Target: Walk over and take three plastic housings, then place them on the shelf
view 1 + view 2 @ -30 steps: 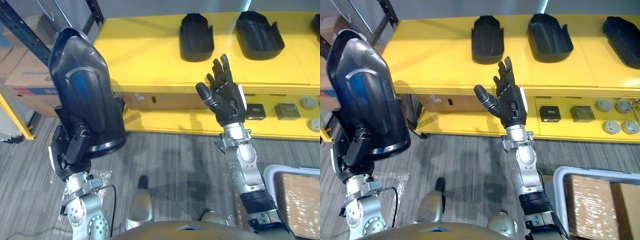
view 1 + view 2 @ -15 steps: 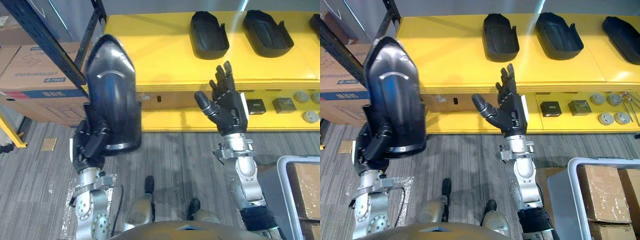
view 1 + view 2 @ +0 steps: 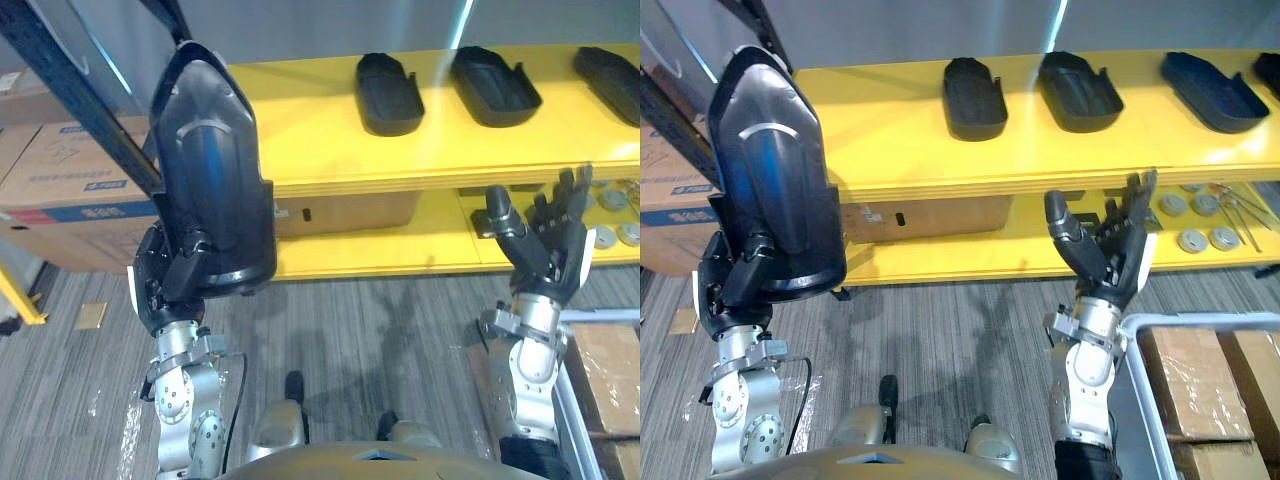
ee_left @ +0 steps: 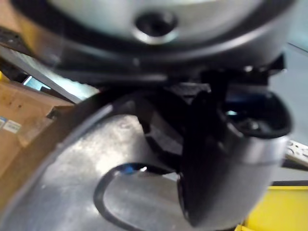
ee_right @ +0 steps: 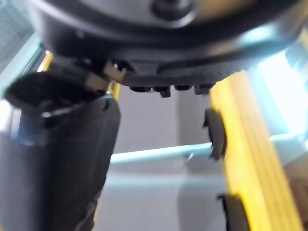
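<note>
Black plastic housing (image 3: 210, 170): upright, long axis vertical, tapered end up; left hand (image 3: 165, 285) curled round its lower end. Right hand (image 3: 550, 250): fingers spread, empty, near yellow shelf (image 3: 300, 120).

The left robot hand (image 3: 165, 285) is matt black and blocky at the palm, with a thick thumb and a narrow white strip along its outer edge. The right robot hand (image 3: 548, 250) is the same black, with slim segmented fingers and a white panel on its side. Each sits on a bright metal wrist collar with small bolts. The left arm (image 3: 185, 425) and right arm (image 3: 527, 370) are silver-grey, built of rounded shells with round caps. A black band wraps the right arm lower down.
</note>
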{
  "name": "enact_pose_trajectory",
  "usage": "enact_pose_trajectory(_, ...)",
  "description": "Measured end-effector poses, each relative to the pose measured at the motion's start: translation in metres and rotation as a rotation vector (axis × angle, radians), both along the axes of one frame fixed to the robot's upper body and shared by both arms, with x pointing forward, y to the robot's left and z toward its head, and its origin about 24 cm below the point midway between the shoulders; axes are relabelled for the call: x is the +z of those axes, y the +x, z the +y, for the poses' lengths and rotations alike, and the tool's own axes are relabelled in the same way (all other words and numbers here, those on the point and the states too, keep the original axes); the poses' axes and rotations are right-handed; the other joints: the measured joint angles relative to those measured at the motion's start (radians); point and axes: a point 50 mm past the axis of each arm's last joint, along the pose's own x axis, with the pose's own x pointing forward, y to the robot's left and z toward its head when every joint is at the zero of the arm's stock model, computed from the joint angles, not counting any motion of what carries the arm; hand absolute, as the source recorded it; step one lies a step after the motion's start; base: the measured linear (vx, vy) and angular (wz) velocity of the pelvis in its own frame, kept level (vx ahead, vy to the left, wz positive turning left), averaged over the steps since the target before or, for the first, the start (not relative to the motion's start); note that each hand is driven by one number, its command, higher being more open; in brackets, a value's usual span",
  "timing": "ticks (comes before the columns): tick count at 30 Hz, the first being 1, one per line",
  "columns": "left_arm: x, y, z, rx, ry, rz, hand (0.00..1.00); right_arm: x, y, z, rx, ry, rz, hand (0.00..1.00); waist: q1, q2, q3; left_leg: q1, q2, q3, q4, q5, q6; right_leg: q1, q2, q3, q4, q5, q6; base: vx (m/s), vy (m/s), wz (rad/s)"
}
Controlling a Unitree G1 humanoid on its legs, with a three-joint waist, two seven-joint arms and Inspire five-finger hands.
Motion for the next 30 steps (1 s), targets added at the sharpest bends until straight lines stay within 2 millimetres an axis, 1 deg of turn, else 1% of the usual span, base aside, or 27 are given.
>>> enact_pose_trajectory(1, 0.005, 0.005, 0.001, 0.027, -0.004, -0.020, 0.00, -0.018, -0.012, -0.009, -0.075, 0.032, 0.080, 1.00, -0.015, 0.002, -0.002, 0.015, -0.001, 0.016, -0.042, 0.021, 0.000, -0.014, 0.000, 0.014, 0.005, 0.001, 0.002, -0.02, 0.018, -0.25)
enact_pose_trajectory(2, 0.008, 0.008, 0.001, 0.041, -0.006, -0.029, 0.00, -0.026, -0.016, -0.013, -0.104, 0.045, 0.120, 1.00, -0.022, 0.003, -0.003, 0.020, -0.001, 0.023, -0.055, 0.027, 0.000, -0.021, 0.000, 0.020, 0.008, 0.002, 0.002, 0.01, 0.017, -0.23)
enact_pose_trajectory(3, 0.012, 0.011, 0.002, 0.059, 0.000, -0.044, 0.00, -0.039, -0.024, -0.017, -0.144, 0.063, 0.179, 1.00, -0.029, 0.003, -0.004, 0.024, -0.002, 0.031, -0.068, 0.035, -0.002, -0.029, 0.000, 0.026, 0.012, 0.003, 0.004, 0.04, 0.000, -0.24)
enact_pose_trajectory(4, 0.019, 0.016, 0.005, 0.089, 0.015, -0.064, 0.00, -0.057, -0.034, -0.022, -0.200, 0.095, 0.270, 1.00, -0.038, 0.004, -0.005, 0.030, -0.002, 0.041, -0.082, 0.046, -0.001, -0.035, 0.003, 0.036, 0.015, 0.010, 0.009, 0.04, -0.004, -0.23)
enact_pose_trajectory(5, 0.022, 0.019, 0.006, 0.100, 0.015, -0.074, 0.00, -0.068, -0.040, -0.025, -0.227, 0.111, 0.322, 1.00, -0.047, 0.004, -0.005, 0.035, -0.003, 0.046, -0.087, 0.048, 0.001, -0.034, 0.004, 0.045, 0.014, 0.012, 0.011, 0.09, -0.015, -0.28)
enact_pose_trajectory(7, 0.031, 0.031, 0.013, 0.139, 0.030, -0.094, 0.00, -0.111, -0.073, -0.034, -0.319, 0.179, 0.575, 1.00, -0.053, 0.008, -0.014, 0.052, -0.005, 0.066, -0.098, 0.056, 0.002, -0.032, 0.002, 0.059, 0.015, 0.014, 0.015, 0.11, -0.015, -0.22)
enact_pose_trajectory(8, 0.033, 0.035, 0.015, 0.146, 0.035, -0.095, 0.00, -0.121, -0.083, -0.035, -0.340, 0.197, 0.635, 1.00, -0.054, 0.011, -0.018, 0.052, -0.005, 0.068, -0.098, 0.056, 0.002, -0.032, 0.002, 0.061, 0.015, 0.015, 0.016, 0.08, -0.017, -0.10)
enact_pose_trajectory(9, 0.035, 0.043, 0.021, 0.167, 0.047, -0.092, 0.00, -0.139, -0.101, -0.036, -0.366, 0.231, 0.746, 1.00, -0.057, 0.018, -0.023, 0.053, -0.006, 0.066, -0.098, 0.056, 0.002, -0.030, 0.001, 0.060, 0.013, 0.015, 0.016, 0.06, -0.018, -0.01)
enact_pose_trajectory(10, 0.035, 0.047, 0.025, 0.180, 0.057, -0.085, 0.00, -0.146, -0.107, -0.035, -0.370, 0.251, 0.785, 1.00, -0.061, 0.021, -0.025, 0.055, -0.005, 0.065, -0.098, 0.056, 0.002, -0.026, 0.001, 0.058, 0.012, 0.015, 0.017, 0.05, -0.027, 0.03)
enact_pose_trajectory(11, 0.035, 0.052, 0.036, 0.214, 0.073, -0.059, 0.00, -0.157, -0.121, -0.031, -0.359, 0.278, 0.861, 1.00, -0.079, 0.024, -0.026, 0.063, -0.004, 0.062, -0.098, 0.057, 0.002, -0.014, 0.002, 0.053, 0.010, 0.015, 0.017, 0.03, -0.031, -0.03)
enact_pose_trajectory(12, 0.033, 0.054, 0.043, 0.237, 0.069, -0.038, 0.00, -0.164, -0.131, -0.027, -0.341, 0.293, 0.908, 1.00, -0.084, 0.025, -0.027, 0.076, -0.003, 0.064, -0.098, 0.057, 0.001, -0.005, 0.003, 0.055, 0.010, 0.014, 0.018, 0.02, -0.032, -0.06)
enact_pose_trajectory(14, 0.032, 0.054, 0.047, 0.246, 0.064, -0.028, 0.00, -0.168, -0.135, -0.021, -0.295, 0.292, 0.936, 1.00, -0.087, 0.027, -0.028, 0.081, 0.000, 0.064, -0.099, 0.057, 0.001, -0.001, 0.005, 0.055, 0.006, 0.014, 0.018, -0.02, -0.020, -0.05)
enact_pose_trajectory(16, 0.031, 0.054, 0.046, 0.235, 0.073, -0.023, 0.00, -0.169, -0.132, -0.014, -0.251, 0.289, 0.943, 1.00, -0.086, 0.027, -0.028, 0.080, 0.005, 0.059, -0.100, 0.057, 0.001, -0.002, 0.004, 0.048, 0.001, 0.014, 0.017, -0.07, 0.013, 0.06)
enact_pose_trajectory(20, 0.024, 0.050, 0.046, 0.217, 0.083, 0.018, 0.00, -0.170, -0.116, 0.000, -0.129, 0.280, 0.926, 1.00, -0.076, 0.025, -0.047, 0.067, 0.006, 0.046, -0.104, 0.044, -0.007, 0.000, 0.007, 0.035, -0.019, 0.019, 0.020, -0.09, 0.029, 0.10)
enact_pose_trajectory(21, 0.022, 0.048, 0.047, 0.218, 0.086, 0.025, 0.00, -0.170, -0.111, 0.004, -0.100, 0.278, 0.915, 1.00, -0.072, 0.024, -0.049, 0.064, 0.005, 0.045, -0.104, 0.043, -0.004, 0.001, 0.007, 0.034, -0.028, 0.024, 0.020, -0.03, 0.035, 0.07)
enact_pose_trajectory(22, 0.021, 0.047, 0.048, 0.220, 0.086, 0.031, 0.00, -0.170, -0.108, 0.005, -0.087, 0.277, 0.911, 1.00, -0.071, 0.024, -0.049, 0.063, 0.005, 0.045, -0.104, 0.043, -0.004, 0.003, 0.006, 0.033, -0.031, 0.025, 0.021, -0.01, 0.030, 0.05)
enact_pose_trajectory(24, 0.017, 0.045, 0.049, 0.221, 0.087, 0.046, 0.00, -0.169, -0.103, 0.007, -0.072, 0.288, 0.893, 1.00, -0.063, 0.022, -0.050, 0.063, 0.003, 0.044, -0.104, 0.043, -0.003, 0.012, 0.000, 0.029, -0.046, 0.035, 0.033, 0.01, 0.021, 0.07)
enact_pose_trajectory(27, 0.017, 0.045, 0.049, 0.222, 0.087, 0.046, 0.00, -0.171, -0.102, 0.008, -0.068, 0.312, 0.889, 1.00, -0.053, 0.016, -0.054, 0.066, -0.002, 0.043, -0.104, 0.047, 0.000, 0.023, -0.004, 0.025, -0.060, 0.042, 0.032, 0.05, 0.017, 0.04)
enact_pose_trajectory(30, 0.017, 0.045, 0.048, 0.214, 0.090, 0.044, 0.00, -0.172, -0.099, 0.009, -0.057, 0.316, 0.894, 1.00, -0.051, 0.007, -0.058, 0.068, -0.008, 0.041, -0.101, 0.050, 0.004, 0.038, -0.008, 0.024, -0.077, 0.048, 0.034, 0.06, 0.001, 0.05)
